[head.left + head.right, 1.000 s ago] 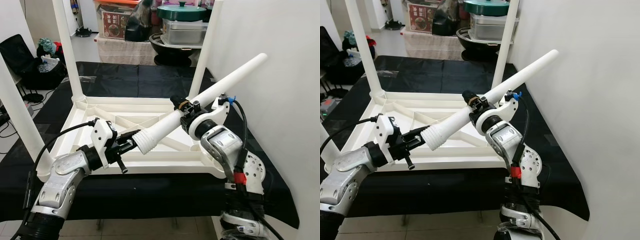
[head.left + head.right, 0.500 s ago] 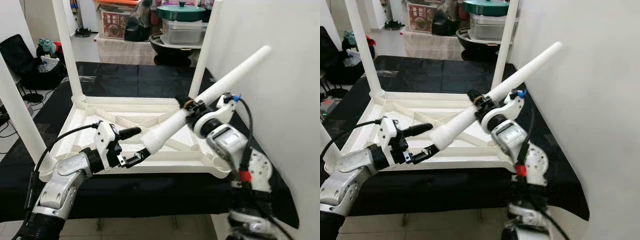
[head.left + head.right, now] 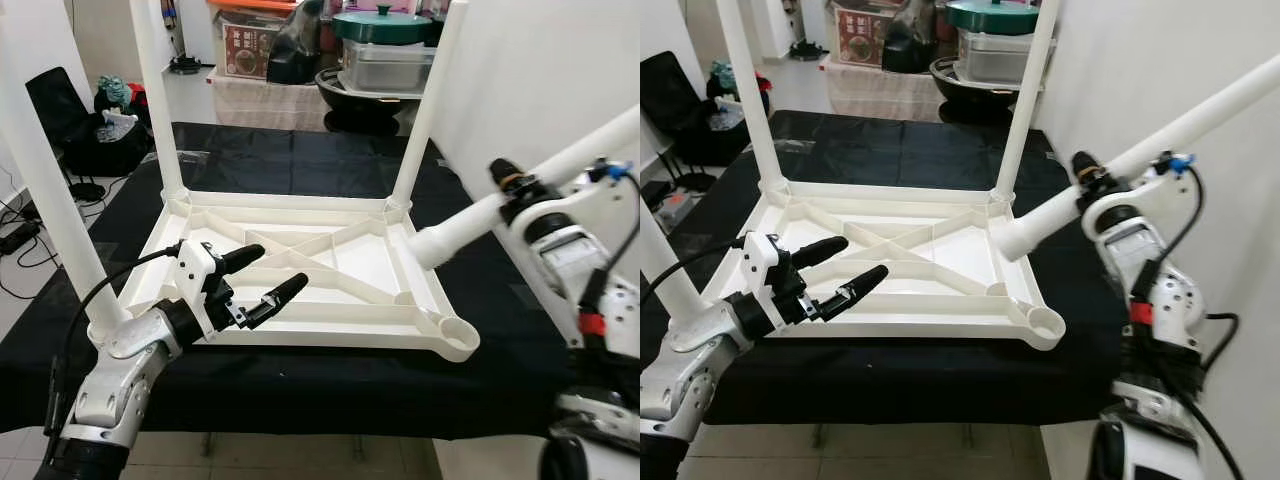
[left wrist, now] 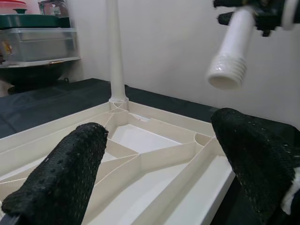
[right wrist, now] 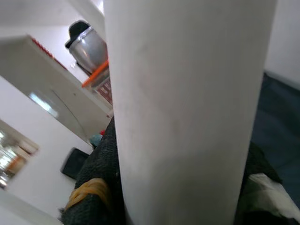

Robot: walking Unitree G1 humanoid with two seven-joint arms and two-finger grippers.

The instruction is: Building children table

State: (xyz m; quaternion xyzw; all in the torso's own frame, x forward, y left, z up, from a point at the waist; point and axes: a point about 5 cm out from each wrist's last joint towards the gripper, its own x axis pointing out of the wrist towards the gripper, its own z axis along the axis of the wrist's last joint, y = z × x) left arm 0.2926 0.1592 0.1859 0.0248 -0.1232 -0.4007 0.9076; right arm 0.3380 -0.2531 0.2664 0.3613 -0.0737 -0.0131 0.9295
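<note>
The right gripper (image 3: 512, 190), jaws pinched around a long white plastic table leg (image 3: 470, 216), holds it slanting from the upper right of the head frames down toward mid-frame, its ribbed screw end hanging above the right rim of the upturned white plastic tabletop (image 3: 300, 262). The left gripper (image 3: 262, 276), jaws spread and empty, hovers over the tabletop's near edge at lower left. Three legs already stand in their corners; the round socket (image 3: 455, 335) at the near right corner is vacant. The tabletop lies on a desk draped in black cloth (image 3: 300, 160). The leg looks light, rigid and smooth, likely slippery; a grip near mid-shaft should steady it for threading. The left wrist view shows the ribbed threads (image 4: 227, 74) plainly; the right wrist view gives bare shaft (image 5: 187, 112) between black fingers.
</note>
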